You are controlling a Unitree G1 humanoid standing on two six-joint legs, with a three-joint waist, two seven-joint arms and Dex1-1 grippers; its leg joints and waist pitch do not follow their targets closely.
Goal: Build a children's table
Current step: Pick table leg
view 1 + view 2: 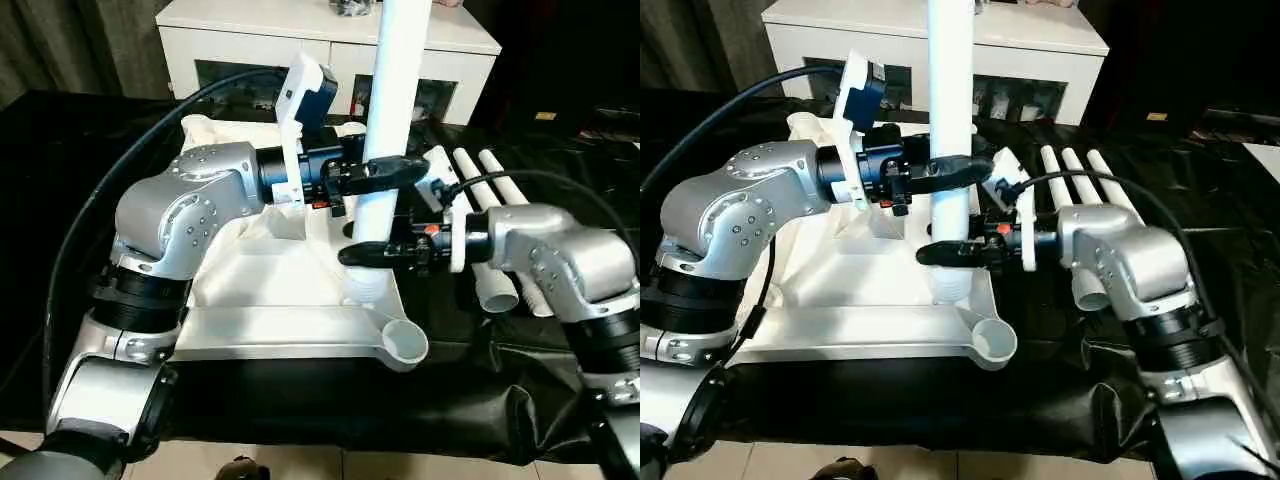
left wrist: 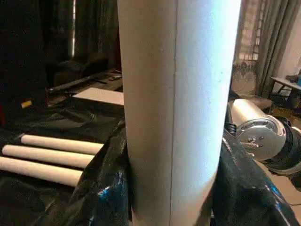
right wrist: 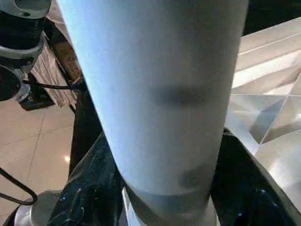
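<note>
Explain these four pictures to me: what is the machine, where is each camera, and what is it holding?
It is a humanoid robot with two silver arms. The two wide pictures come from its head, looking down at the work. The two close ones come from its wrists, looking along the fingers. On the black cloth lies the table top, underside up, with an open socket at the near corner. Both grippers clamp one upright leg: the left gripper higher, the right gripper lower, near its foot, which is in the air above the top. Three spare legs lie to the right. A white cabinet stands behind.
</note>
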